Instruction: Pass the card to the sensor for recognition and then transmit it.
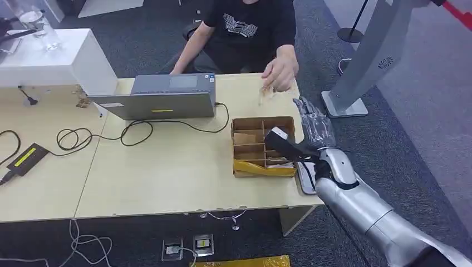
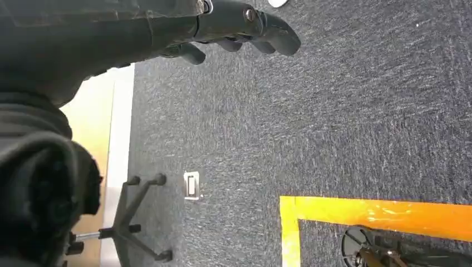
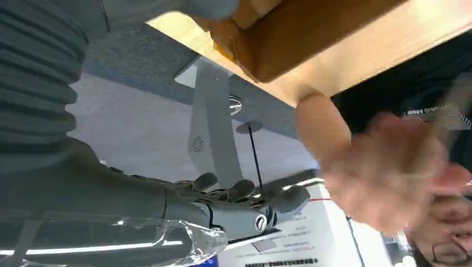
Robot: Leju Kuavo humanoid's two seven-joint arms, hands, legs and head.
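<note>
The right hand [image 1: 314, 123] is raised just beside the far right corner of the cardboard box [image 1: 262, 146], its fingers stretched out and apart, holding nothing. The box, divided into compartments, sits near the right end of the desk [image 1: 167, 178]. Beyond the box, at the desk's far edge, a person's hand [image 1: 281, 71] hovers over what looks like the card [image 1: 271, 93] (small and blurred, so I cannot be sure). To the left of the box stands a grey laptop [image 1: 161, 97], with black cables trailing from it. The left hand [image 2: 245, 25] hangs over grey carpet, fingers loosely curled, with nothing in them.
</note>
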